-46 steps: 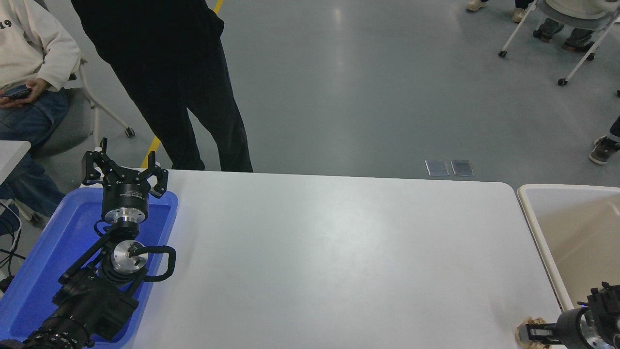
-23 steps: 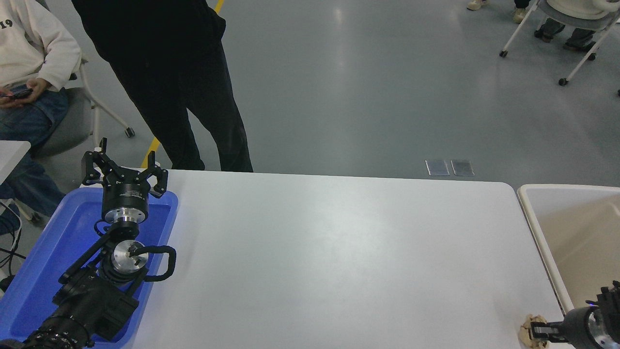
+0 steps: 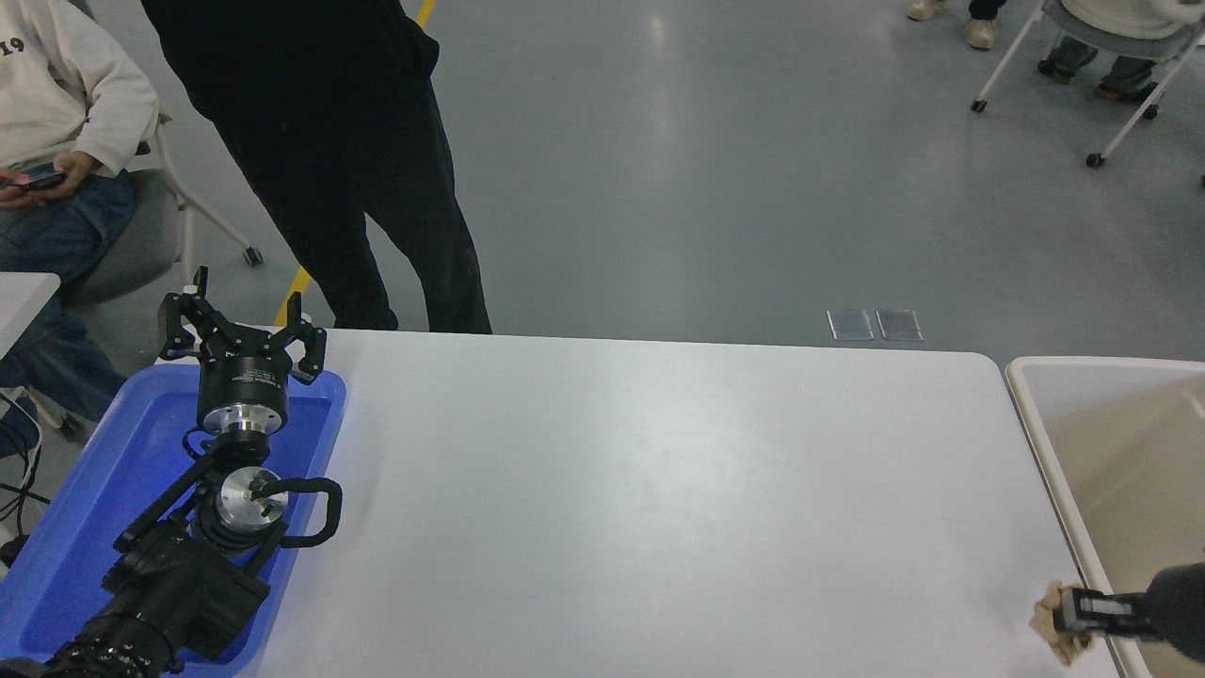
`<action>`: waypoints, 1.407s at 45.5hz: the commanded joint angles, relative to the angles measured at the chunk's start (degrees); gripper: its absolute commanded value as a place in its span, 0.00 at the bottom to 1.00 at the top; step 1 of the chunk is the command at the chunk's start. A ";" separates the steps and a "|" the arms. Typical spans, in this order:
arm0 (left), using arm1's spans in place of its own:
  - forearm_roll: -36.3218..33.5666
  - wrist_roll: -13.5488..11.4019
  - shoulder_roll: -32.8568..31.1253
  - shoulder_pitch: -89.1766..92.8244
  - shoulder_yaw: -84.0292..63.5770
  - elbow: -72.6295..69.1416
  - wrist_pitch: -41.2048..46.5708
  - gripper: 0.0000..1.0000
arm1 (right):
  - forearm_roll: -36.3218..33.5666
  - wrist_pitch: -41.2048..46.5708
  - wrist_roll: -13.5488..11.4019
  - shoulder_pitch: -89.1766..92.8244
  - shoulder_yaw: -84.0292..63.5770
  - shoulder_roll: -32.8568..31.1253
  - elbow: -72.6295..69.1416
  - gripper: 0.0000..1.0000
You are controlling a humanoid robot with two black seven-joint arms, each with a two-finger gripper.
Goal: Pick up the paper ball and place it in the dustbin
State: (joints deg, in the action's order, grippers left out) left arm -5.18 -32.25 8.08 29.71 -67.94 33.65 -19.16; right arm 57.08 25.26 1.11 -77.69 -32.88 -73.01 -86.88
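The tan paper ball (image 3: 1052, 623) hangs at the table's front right corner, just left of the dustbin's rim. My right gripper (image 3: 1068, 617) reaches in from the right edge, its fingers shut on the ball. The beige dustbin (image 3: 1040, 428) stands off the table's right end, its deep inside showing no contents. My left gripper (image 3: 242, 325) is parked open above the far end of the blue tray at the lower left.
A shallow blue tray (image 3: 56, 527) lies on the table's left under the left arm. A person in black (image 3: 339, 160) stands at the far edge. Another person sits at the upper left with a phone. Chairs stand at the upper right.
The right gripper, holding the paper ball, has risen and shifted right toward the dustbin's rim. The left arm has not moved.
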 commanded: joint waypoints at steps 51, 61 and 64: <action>0.00 0.00 0.01 0.00 0.00 -0.08 0.00 0.99 | -8.54 -1.77 -6.29 -11.61 16.01 -0.39 21.31 0.00; 0.00 0.00 0.01 0.00 0.00 0.01 0.00 0.99 | -20.51 -16.81 -6.29 -2.65 15.48 8.92 31.15 0.00; 0.00 0.00 0.01 0.00 0.00 0.01 0.00 0.99 | -23.23 -20.68 -6.29 0.52 15.66 12.35 35.36 0.00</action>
State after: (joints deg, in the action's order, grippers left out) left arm -5.19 -32.25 8.08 29.70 -67.94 33.64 -19.16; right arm 44.07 19.47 -5.17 -85.87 -16.60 -70.40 -63.49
